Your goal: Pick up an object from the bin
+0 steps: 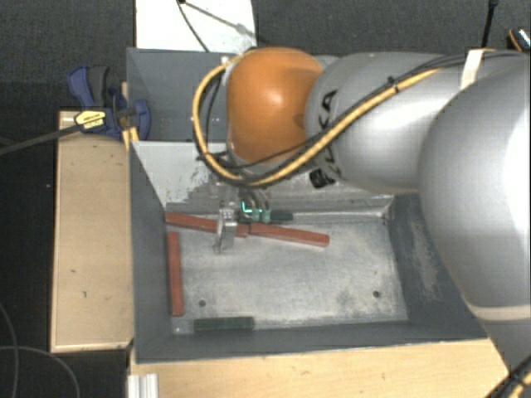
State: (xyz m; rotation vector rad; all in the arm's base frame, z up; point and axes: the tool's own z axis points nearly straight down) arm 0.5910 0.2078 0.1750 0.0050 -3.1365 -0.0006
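1. Plainly, the arm (398, 131) is the biggest thing here. It reaches in from the right, and its orange cover (265, 102) hangs over the back of the bin.
2. The grey bin (332, 288) has most of its floor bare, with no heap in it.
3. A long red-brown stick (290, 235) lies flat across the back part of the floor, running left to right. This is the thing the jaws are down at.
4. A second red-brown stick (175, 276) lies along the left wall, well apart from the jaws.
5. A dark bar (222, 325) rests against the front wall.
6. A small dark-green piece (278, 215) sits just behind the long stick; what it is I cannot tell.
7. The jaws stand low on the long stick, left of its middle. Whether they are open or closed on it cannot be told from here.
8. Judged from this, the step in hand is the grasp itself — the lift is not yet made.
9. The next move calls for a firm close across the stick's narrow width, then a straight rise. Because the hold is off-centre, the longer right end may droop or swing against the back wall.
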